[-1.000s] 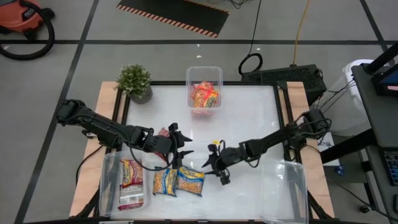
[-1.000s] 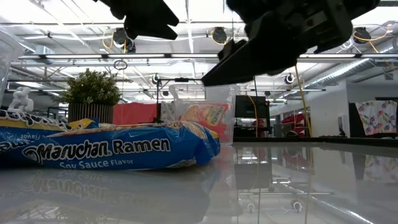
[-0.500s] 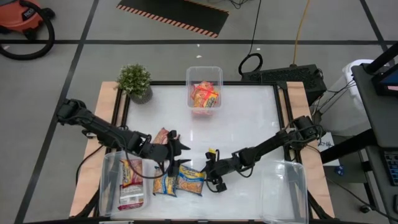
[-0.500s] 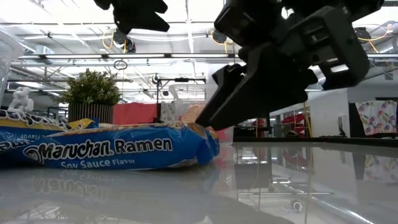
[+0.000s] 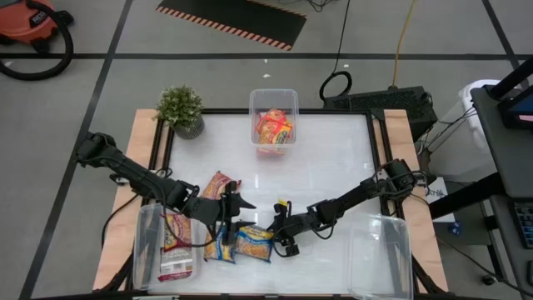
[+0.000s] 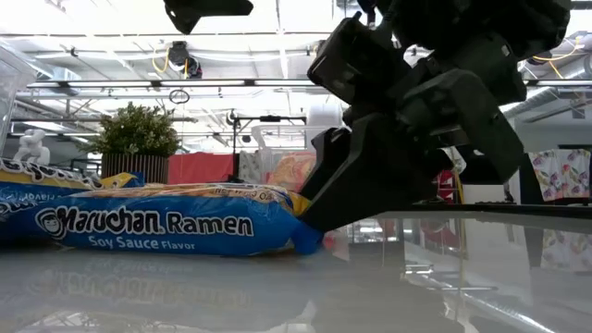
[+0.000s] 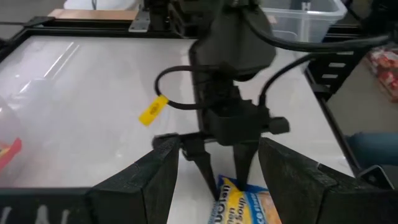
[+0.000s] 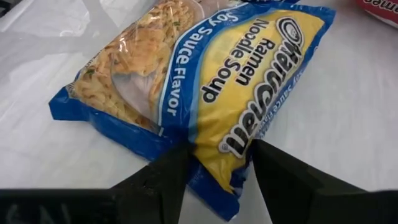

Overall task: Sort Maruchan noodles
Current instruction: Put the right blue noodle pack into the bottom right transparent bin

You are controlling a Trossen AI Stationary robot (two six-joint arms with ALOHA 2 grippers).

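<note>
One yellow-and-blue crinkly plastic ramen packet (image 8: 205, 93), light, slippery and brittle inside, sits with its end seam between the right gripper's (image 8: 214, 165) spread fingers; pinch there gently. The left gripper (image 7: 214, 171) hovers parted, empty.

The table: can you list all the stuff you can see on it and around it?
yellow-blue packets: two, yellow and blue, side by side on the table between the grippers
red packet: one, red, on the table beside the left arm
middle bin: one, clear, at the plant-side edge, holding red-orange packets, count unclear
left bin: one, clear, holding two packets
right bin: one, clear, opposite corner
plant: one, green, table corner
vacuum: one, red, on the floor
left gripper: open, over the yellow-blue packets
right gripper: open, fingers astride one packet's end
</note>
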